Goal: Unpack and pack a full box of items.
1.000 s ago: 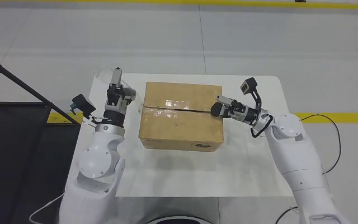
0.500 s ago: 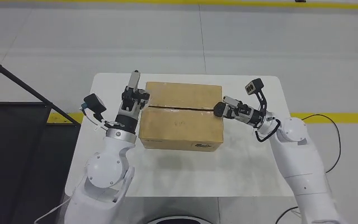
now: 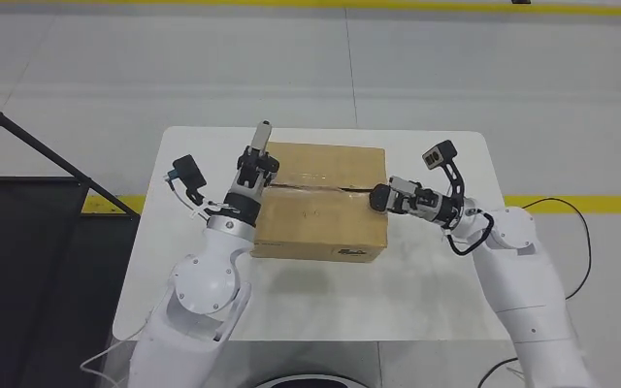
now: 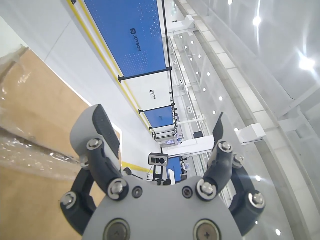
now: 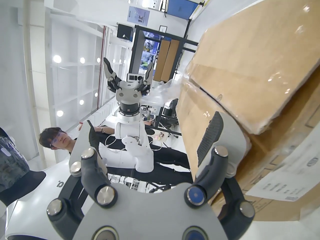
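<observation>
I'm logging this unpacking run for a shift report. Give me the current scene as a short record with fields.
Box: cardboard box on the white table, flaps down
Seam: clear tape along it
Left arm: left gripper open, raised at the box's left end, holding nothing
Right arm: right gripper open at the box's right end, one finger beside the flap edge; contact unclear
Stage: unpacking not yet begun

Overhead view downward, wrist views close, sharing the box (image 3: pixel 320 221)
</observation>
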Tool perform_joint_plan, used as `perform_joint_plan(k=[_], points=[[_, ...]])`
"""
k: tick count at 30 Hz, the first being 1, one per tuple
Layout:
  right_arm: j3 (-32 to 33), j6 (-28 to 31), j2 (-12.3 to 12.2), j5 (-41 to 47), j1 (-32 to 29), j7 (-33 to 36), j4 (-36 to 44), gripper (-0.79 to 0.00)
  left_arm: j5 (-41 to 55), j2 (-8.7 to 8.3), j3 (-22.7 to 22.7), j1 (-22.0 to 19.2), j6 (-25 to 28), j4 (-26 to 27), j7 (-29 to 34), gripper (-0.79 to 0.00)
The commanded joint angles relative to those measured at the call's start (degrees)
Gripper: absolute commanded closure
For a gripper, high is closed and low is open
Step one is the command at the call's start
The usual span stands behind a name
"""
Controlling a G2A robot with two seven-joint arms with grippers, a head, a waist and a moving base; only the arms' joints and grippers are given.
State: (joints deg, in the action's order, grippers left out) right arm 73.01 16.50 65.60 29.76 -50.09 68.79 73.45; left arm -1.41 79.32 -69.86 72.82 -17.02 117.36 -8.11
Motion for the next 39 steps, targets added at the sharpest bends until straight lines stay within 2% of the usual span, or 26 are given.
perform_joint_plan(k=[1, 6, 11, 16, 21, 26, 30, 35, 39], points=[[-0.37, -0.71, -0.07, -0.4, -0.14, 0.69, 0.92, -0.785, -0.14, 0.16, 0.61, -0.5, -0.19, -0.53, -0.02, -0.785], [-1.0, -1.62, -0.24, -0.83, -0.39, 2.33, 3.27, -0.785, -0.17, 0.46, 1.17, -1.0, -0.19, -1.02, -0.15, -0.785], [0.67, 3.77, -0.74, -10.9, -2.52, -6.89, 9.98, -0.785, 1.34, 0.53, -1.26, 0.62, 1.32, 1.23, -1.18, -0.785], [1.44, 0.82, -1.43, -26.37, -4.09, -13.62, 20.39, -0.785, 3.5, 0.3, -6.47, 4.14, 3.31, 4.35, -1.69, -0.785], [-1.91, -3.82, -1.4, -41.47, -2.92, -18.31, 27.32, -0.785, 6.0, 0.02, -11.79, 9.22, 6.0, 5.89, -1.34, -0.785], [-1.91, -3.82, -1.4, -41.47, -2.92, -18.31, 27.32, -0.785, 8.26, -0.21, -16.68, 14.85, 9.54, 5.83, -0.65, -0.785], [-2.65, -4.84, -1.37, -43.72, -2.7, -18.92, 27.73, -0.785, 11.86, -0.24, -19.8, 17.8, 11.73, 4.22, 0.06, -0.785], [-7.91, -8.53, -0.63, -50.76, 3.07, -18.53, 26.35, -0.785, 14.24, -0.29, -21.66, 19.46, 13.66, 3.1, 1.92, -0.785], [-13.12, -9.22, 0.12, -55.23, 9.3, -13.14, 24.22, -0.785, 15.07, -0.29, -22.1, 20.56, 14.42, 2.68, 2.87, -0.785]])
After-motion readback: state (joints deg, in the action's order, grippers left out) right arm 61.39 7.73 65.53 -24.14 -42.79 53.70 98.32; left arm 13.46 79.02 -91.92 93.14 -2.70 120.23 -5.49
